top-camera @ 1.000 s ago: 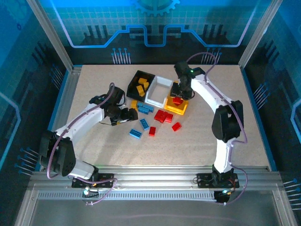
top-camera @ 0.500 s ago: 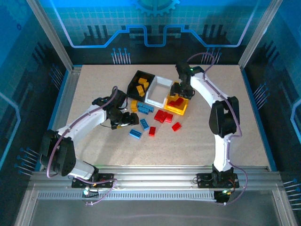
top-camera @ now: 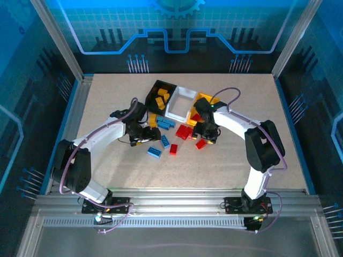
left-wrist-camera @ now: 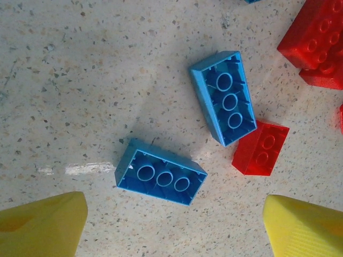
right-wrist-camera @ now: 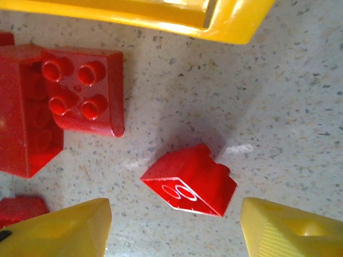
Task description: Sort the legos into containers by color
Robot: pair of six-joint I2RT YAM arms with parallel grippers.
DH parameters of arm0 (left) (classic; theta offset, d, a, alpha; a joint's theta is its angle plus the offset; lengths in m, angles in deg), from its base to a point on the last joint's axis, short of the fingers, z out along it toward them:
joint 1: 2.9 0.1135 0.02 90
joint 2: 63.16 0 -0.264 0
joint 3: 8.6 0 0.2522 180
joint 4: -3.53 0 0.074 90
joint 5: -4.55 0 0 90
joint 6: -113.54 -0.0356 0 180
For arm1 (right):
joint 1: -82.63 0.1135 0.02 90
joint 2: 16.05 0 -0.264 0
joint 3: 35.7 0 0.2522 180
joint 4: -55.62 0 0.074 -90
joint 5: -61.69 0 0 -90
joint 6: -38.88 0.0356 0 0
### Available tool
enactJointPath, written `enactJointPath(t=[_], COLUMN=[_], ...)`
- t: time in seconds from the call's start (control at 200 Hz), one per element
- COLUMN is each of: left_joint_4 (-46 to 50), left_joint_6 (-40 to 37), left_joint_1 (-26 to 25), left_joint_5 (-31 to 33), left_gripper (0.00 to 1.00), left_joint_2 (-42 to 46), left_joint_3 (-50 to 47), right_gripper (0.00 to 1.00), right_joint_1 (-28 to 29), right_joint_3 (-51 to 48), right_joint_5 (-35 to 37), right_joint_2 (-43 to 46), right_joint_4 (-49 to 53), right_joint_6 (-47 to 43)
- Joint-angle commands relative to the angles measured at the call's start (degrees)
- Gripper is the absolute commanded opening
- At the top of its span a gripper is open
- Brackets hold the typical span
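The left jaws stand wide and empty, their yellow fingertips on either side of an upturned blue plastic studded brick lying on the speckled table. A second blue brick and a small red brick lie touching just beyond it. The right jaws are also parted and hold nothing, hanging over a tipped red brick near the rim of the yellow plastic bin. From above, the black plastic bin, holding yellow bricks, the white plastic bin and the yellow one sit side by side at mid-table.
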Motion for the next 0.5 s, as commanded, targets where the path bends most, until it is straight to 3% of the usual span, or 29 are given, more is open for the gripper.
enactJointPath(t=[0.0, 0.495], left_joint_4=[1.3, 2.3], left_joint_6=[-1.1, -2.2], left_joint_1=[-0.2, -0.1], left_joint_5=[-0.8, -0.2], left_gripper=[0.86, 0.87], left_joint_2=[-0.1, -1.3], left_joint_3=[1.8, 3.7], right_gripper=[0.66, 0.63], right_joint_1=[0.2, -1.7], right_joint_3=[-0.5, -0.7], right_joint_5=[0.6, -0.6], right_joint_2=[-2.0, -6.6], right_joint_4=[-3.9, -5.6], right_joint_6=[4.6, 4.6])
